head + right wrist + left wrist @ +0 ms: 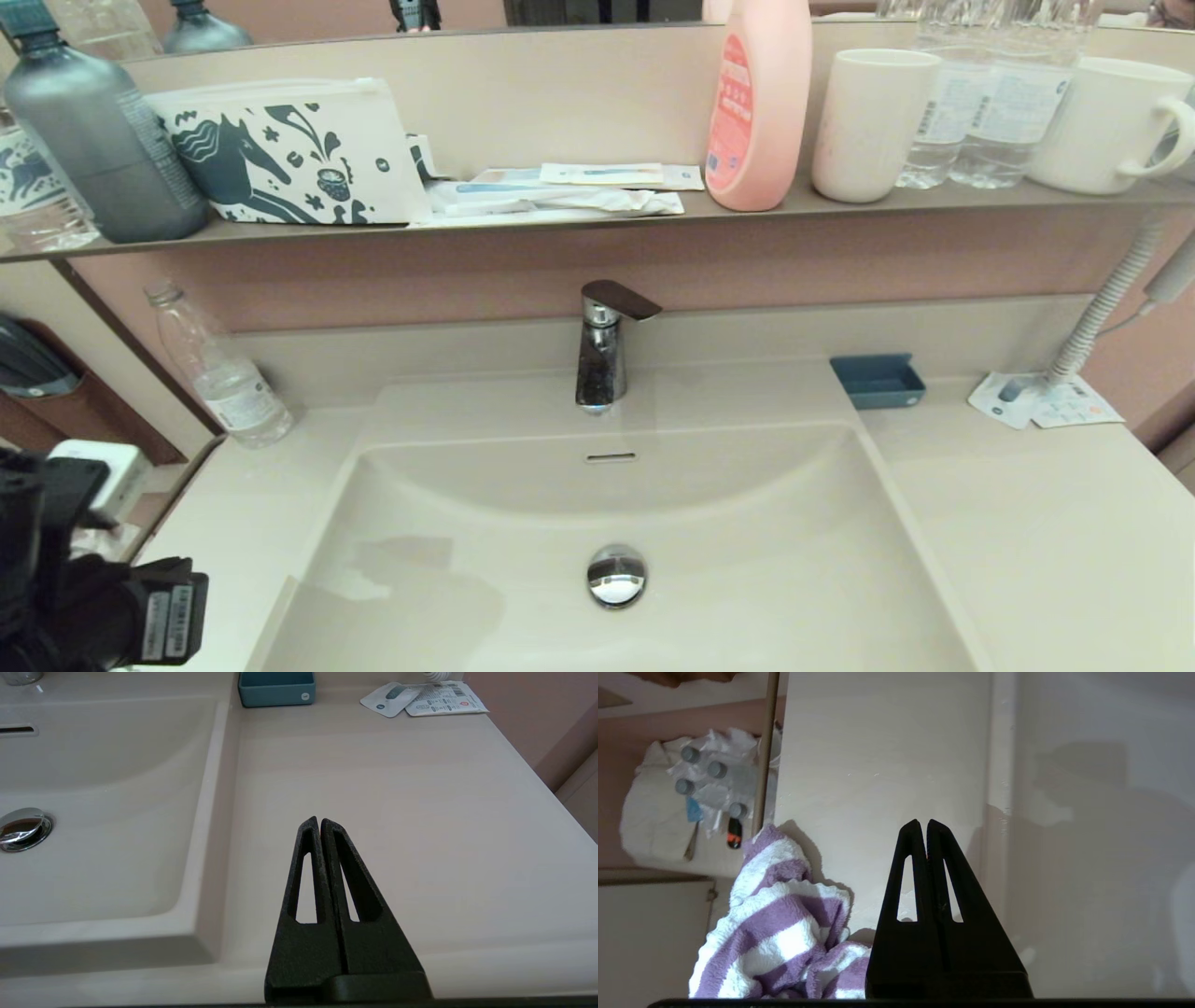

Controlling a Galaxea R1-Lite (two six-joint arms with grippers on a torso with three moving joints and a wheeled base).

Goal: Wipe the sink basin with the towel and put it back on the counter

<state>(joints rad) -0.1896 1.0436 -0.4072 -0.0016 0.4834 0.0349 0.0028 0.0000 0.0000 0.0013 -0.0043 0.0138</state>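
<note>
A beige bathroom vanity seen from above, with a rectangular sink basin [485, 560] sunk into the middle of the counter [1046, 532]. A round chrome drain plug [616, 575] sits in the basin floor, a small overflow slot [611, 457] is cut into the curved back wall, and a chrome faucet [602, 345] stands at the back edge. The purple and white striped towel [780, 933] lies crumpled on the counter to the left of the basin, near the counter's outer left edge; it shows only in the left wrist view. The left gripper [923, 823] hangs over the bare counter just beside the towel, its two black fingers pressed together with nothing between them; in the head view only the arm's dark body shows at the lower left corner. The right gripper [317, 820] hovers over the front edge of the counter to the right of the basin, its fingers likewise closed and empty. Toward the back right of the counter are a small teal dish [878, 381] and some flat printed sachets [1044, 401]. A clear plastic bottle [219, 369] stands at the back left corner. On the shelf [597, 217] above are a grey bottle [98, 140], a white pouch with a dark blue horse print [289, 154], a pink lotion bottle [758, 103], a white cup [868, 121] and a white mug [1111, 126].
</note>
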